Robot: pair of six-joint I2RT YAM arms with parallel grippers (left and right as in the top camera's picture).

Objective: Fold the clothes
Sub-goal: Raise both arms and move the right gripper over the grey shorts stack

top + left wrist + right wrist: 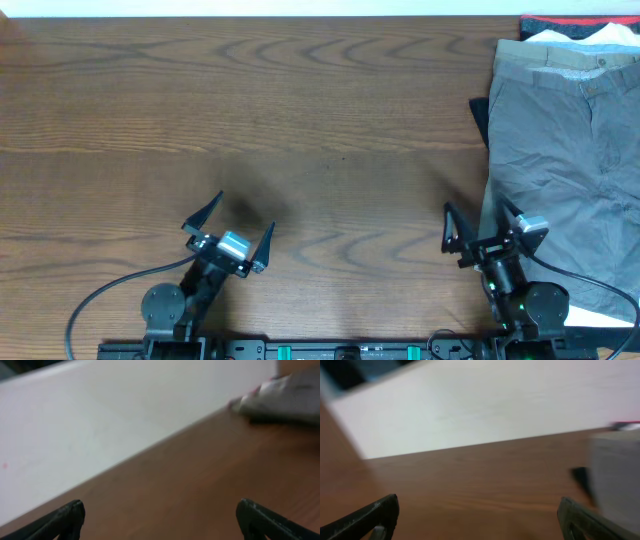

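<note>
A wrinkled grey pair of shorts (pixel 565 170) lies on top of a clothes pile at the table's right side, its waistband toward the far edge. Khaki-beige trousers (pixel 545 52) stick out beneath it, with a white garment (pixel 565 36) and a red-black garment (pixel 560 20) behind. My right gripper (pixel 480 222) is open and empty, just left of the shorts' near edge. My left gripper (pixel 237 222) is open and empty over bare wood at the front left. The pile shows blurred in the left wrist view (pixel 285 397) and in the right wrist view (pixel 617 472).
The wooden table (pixel 250 110) stretches left of the pile. A dark cloth edge (pixel 479 115) pokes out at the pile's left side. A white wall (pixel 100 425) rises behind the table's far edge. Cables trail from both arm bases at the front edge.
</note>
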